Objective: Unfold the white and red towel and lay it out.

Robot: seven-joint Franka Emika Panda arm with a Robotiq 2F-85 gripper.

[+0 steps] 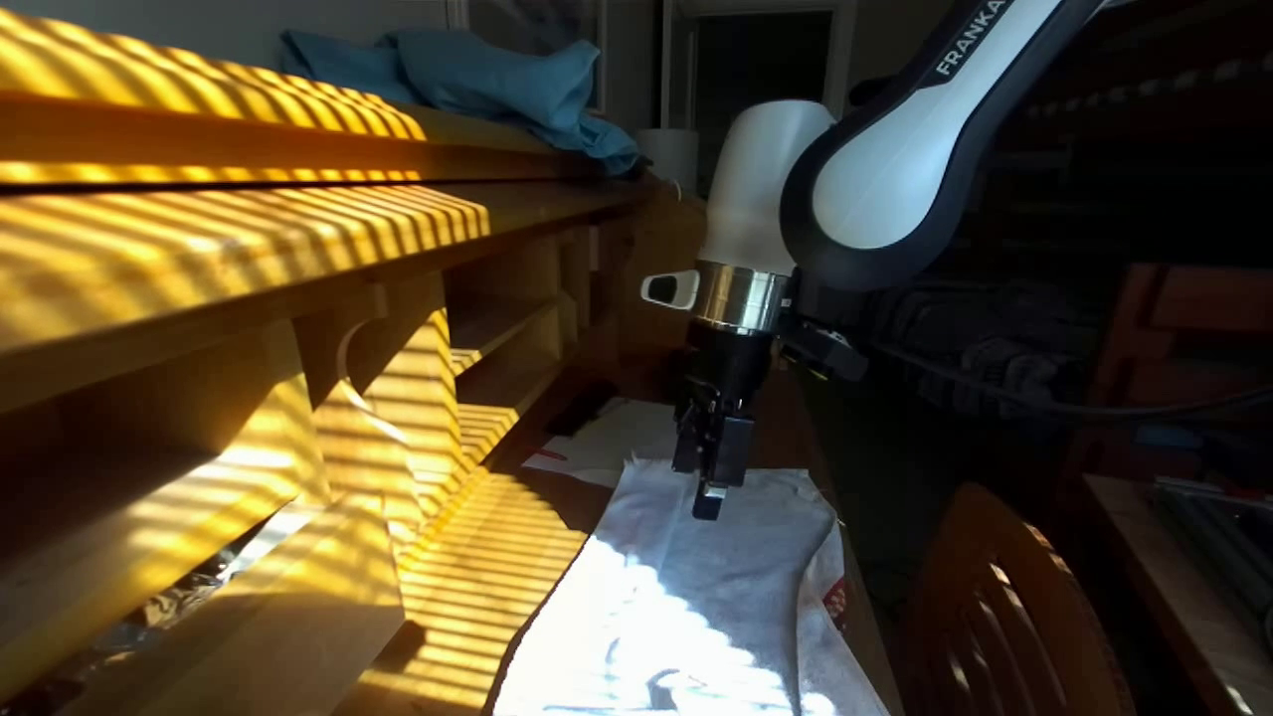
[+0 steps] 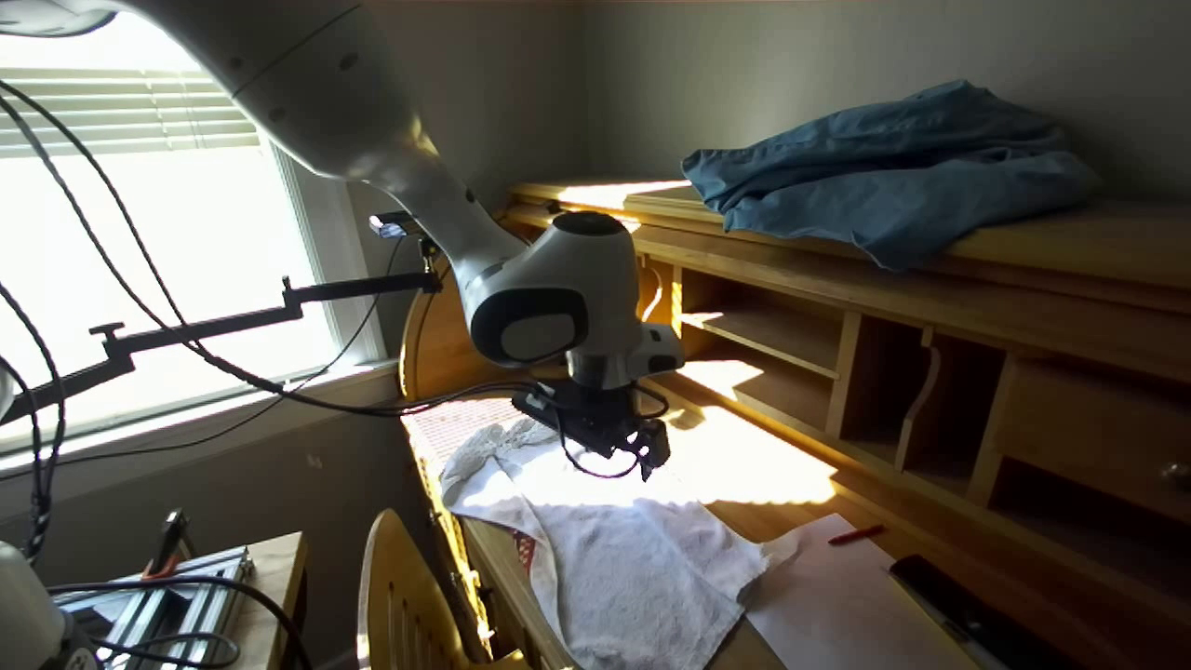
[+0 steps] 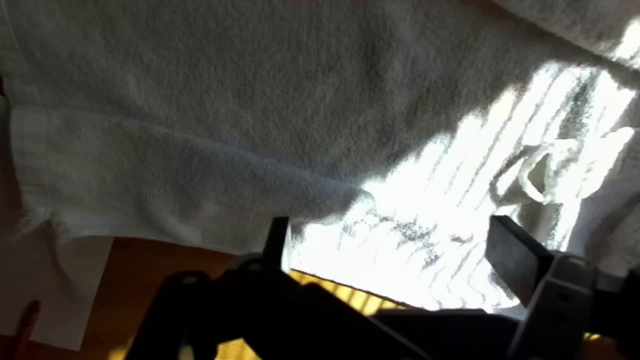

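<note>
The wooden desk (image 1: 467,557) has pigeonholes (image 2: 842,372) rising along its back edge; the white robot arm (image 1: 875,189) reaches down over it; a wooden chair (image 2: 386,558) stands near its front edge in both exterior views; the white and red towel (image 2: 642,568) lies along that front edge, plain white side mostly up, bunched toward the desk's far end in an exterior view and flatter toward the near one, with a red patterned patch showing beside a fold on the front side; a blue cloth (image 2: 893,177) is heaped on the desk's upper ledge (image 2: 1140,247), drooping over the ledge's front edge; a white paper (image 2: 837,605) lies further toward the near end, a corner of the towel lapping onto it; the gripper (image 3: 392,240) points down above the towel's back side, its jaws wide apart with nothing in their hold; whether their tips touch the towel I cannot tell; a red pen (image 2: 856,534) lies across the paper's edge.
</note>
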